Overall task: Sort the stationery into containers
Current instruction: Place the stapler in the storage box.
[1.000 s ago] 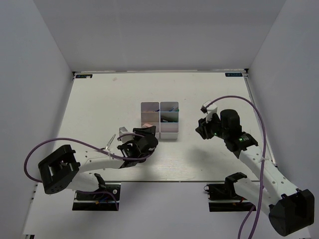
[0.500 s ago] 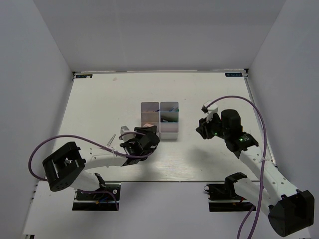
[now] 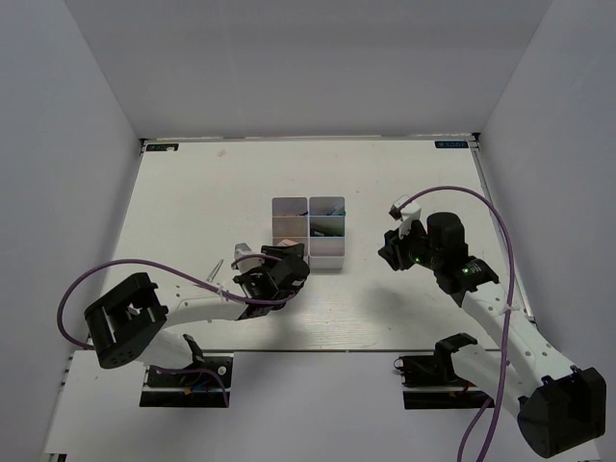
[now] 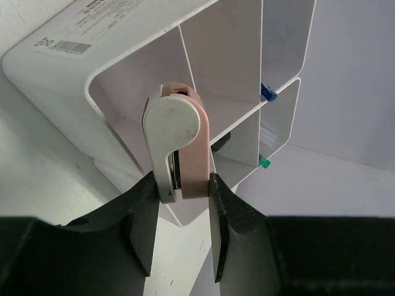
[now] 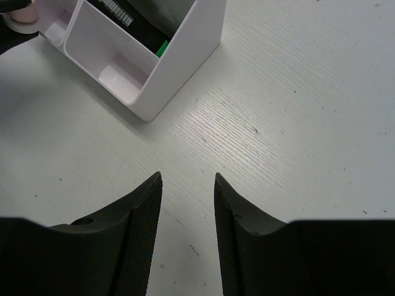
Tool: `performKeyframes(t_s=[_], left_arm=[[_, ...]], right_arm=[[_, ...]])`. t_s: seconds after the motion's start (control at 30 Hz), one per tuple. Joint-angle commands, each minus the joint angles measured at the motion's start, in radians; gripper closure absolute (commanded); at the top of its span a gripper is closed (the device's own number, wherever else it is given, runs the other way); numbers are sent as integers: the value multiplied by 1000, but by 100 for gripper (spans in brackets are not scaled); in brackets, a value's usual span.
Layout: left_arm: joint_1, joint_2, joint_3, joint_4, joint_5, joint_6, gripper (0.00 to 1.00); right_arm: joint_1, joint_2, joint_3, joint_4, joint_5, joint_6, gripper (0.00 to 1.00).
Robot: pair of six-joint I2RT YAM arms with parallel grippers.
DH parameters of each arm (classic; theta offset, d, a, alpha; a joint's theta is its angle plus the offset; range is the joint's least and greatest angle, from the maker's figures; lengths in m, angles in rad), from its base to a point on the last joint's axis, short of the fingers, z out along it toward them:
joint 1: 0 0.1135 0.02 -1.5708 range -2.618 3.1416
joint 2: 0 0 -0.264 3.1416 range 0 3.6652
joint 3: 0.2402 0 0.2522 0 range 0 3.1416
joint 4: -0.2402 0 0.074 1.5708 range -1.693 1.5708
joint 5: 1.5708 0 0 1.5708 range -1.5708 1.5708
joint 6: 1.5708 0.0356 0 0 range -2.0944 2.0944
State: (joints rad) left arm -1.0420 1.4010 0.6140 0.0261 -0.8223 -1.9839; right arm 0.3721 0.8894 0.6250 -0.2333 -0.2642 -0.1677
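By the barcode-labelled bins [image 4: 55,77], left hand [image 4: 180,191] clasps pink piece [image 4: 196,154]; right hand [image 5: 188,185] gapes.

White table [image 3: 192,192]; plain white walls [image 3: 308,67]

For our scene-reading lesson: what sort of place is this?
Probably a robotics test cell: a white table boxed in by plain walls, a left arm and right arm bolted at its edge, white bins.
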Motion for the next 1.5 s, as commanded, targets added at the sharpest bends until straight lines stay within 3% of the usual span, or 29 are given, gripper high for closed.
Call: performKeyframes(t_s=[0.0, 0.13, 0.33, 0.93, 1.2, 1.4, 1.47], left_arm=[[3, -4, 43, -17, -15, -55, 63], [4, -7, 47, -23, -14, -56, 53], [3, -5, 50, -23, -11, -59, 46], [2, -5, 50, -23, -9, -67, 41], [2, -7, 52, -23, -3, -67, 33], [-3, -22, 49, -9, -5, -35, 37], [-15, -36, 44, 37, -1, 8, 50]], right_arm=[[-9, -17, -1, 31, -13, 0, 57], [-9, -18, 1, 31, -23, -1, 57], [-9, -17, 2, 31, -18, 0, 57], [-15, -17, 1, 31, -20, 5, 57], [-15, -18, -1, 29, -21, 5, 57], [-18, -20, -1, 29, -21, 7, 57], [-18, -20, -1, 31, -23, 4, 57]])
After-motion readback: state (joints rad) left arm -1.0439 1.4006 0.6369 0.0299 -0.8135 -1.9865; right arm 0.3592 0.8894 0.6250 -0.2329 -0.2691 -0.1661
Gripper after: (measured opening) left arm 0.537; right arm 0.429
